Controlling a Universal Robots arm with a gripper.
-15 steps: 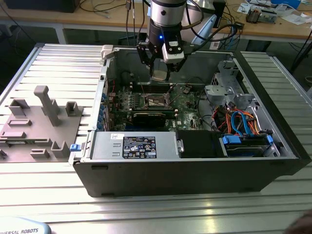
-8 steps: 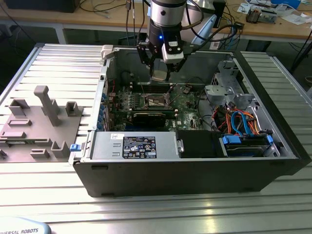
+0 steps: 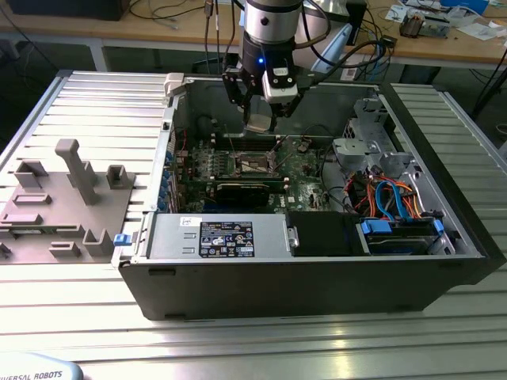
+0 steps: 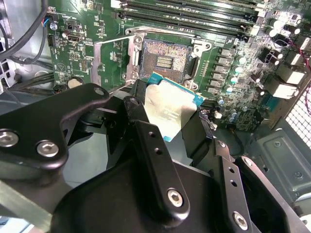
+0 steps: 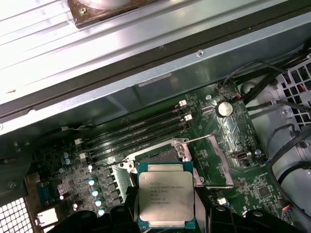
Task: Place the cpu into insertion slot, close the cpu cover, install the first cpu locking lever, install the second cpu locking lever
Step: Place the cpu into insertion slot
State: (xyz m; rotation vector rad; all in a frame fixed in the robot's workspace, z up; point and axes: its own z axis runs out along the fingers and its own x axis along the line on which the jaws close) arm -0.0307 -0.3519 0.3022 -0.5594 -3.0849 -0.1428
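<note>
My gripper (image 3: 260, 120) is shut on the cpu (image 4: 170, 109), a flat square chip with a silver-grey top and a blue-green edge, gripped by two opposite edges. In the exterior view it hangs above the green board inside the open computer case. The insertion slot (image 4: 165, 60) lies bare just beyond the chip, apart from it, its gold-tinged centre uncovered. In the first wrist view the cpu (image 5: 166, 199) overlaps the near part of the insertion slot (image 5: 163, 156). The cpu cover (image 5: 211, 162) is swung open beside the socket; the second wrist view also has the cpu cover (image 4: 109, 60).
Long memory slots (image 5: 141, 128) run beside the socket. A long black card (image 3: 249, 190) and the power supply (image 3: 222, 236) sit nearer the exterior view's front. Drive cage and cables (image 3: 396, 206) fill the exterior view's right. A grey fixture (image 3: 71, 198) stands outside the case.
</note>
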